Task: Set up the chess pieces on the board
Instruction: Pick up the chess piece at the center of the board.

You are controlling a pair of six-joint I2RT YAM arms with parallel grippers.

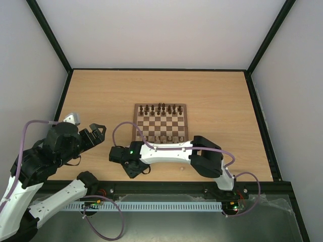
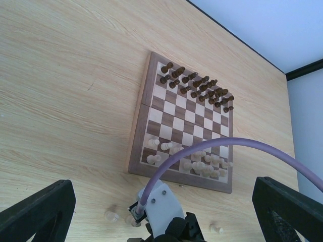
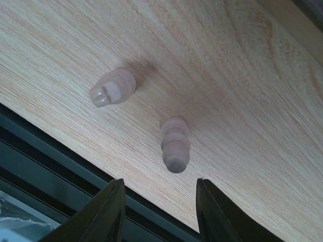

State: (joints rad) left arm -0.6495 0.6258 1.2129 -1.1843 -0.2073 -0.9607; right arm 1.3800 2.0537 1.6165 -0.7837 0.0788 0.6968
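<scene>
The board (image 1: pixel 160 122) lies mid-table, dark chess pieces (image 2: pixel 197 85) on its far rows and cream chess pieces (image 2: pixel 199 164) on its near rows. My right gripper (image 3: pixel 159 201) is open and low over the tabletop in front of the board's left corner. An upright cream piece (image 3: pixel 175 144) stands just beyond its fingertips (image 3: pixel 108 209), not between them. A second cream piece (image 3: pixel 113 87) stands further off to the left. My left gripper (image 2: pixel 162 187) hangs wide open and empty, high at the left, looking down on the board and on the right gripper (image 1: pixel 132 166).
Loose cream pieces (image 2: pixel 111 216) stand on the bare table in front of the board, another one (image 2: pixel 216 229) to the right. The right arm (image 1: pixel 166 151) stretches along the board's near edge. A black table rim (image 3: pixel 60 166) runs close behind the right fingers.
</scene>
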